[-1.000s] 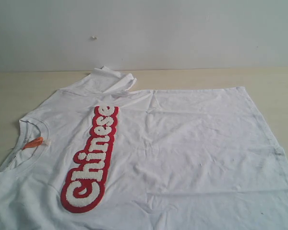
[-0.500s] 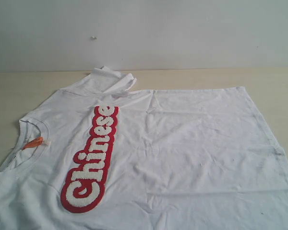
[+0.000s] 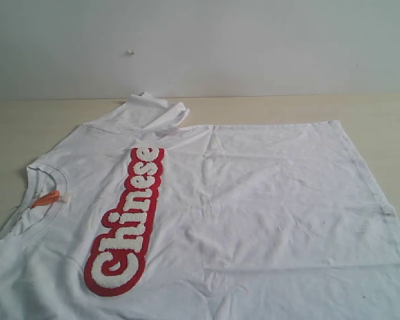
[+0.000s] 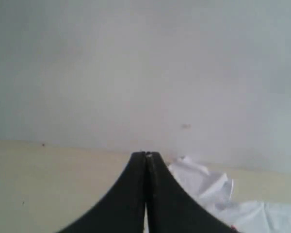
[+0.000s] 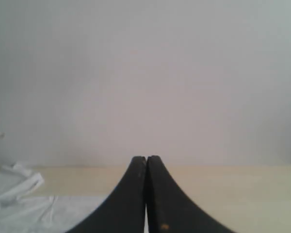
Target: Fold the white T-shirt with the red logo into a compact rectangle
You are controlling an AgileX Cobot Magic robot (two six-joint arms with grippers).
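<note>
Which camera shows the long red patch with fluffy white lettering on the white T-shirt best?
The exterior view: the whole long red patch lies face-up and readable on the white T-shirt. Both wrist views catch only a corner of white cloth, with at most a red speck at the edge.

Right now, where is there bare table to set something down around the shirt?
Bare table runs as a strip between the shirt and the wall, widening toward both ends: left of the bunched sleeve and down the right edge. The shirt covers the middle and the near side.
</note>
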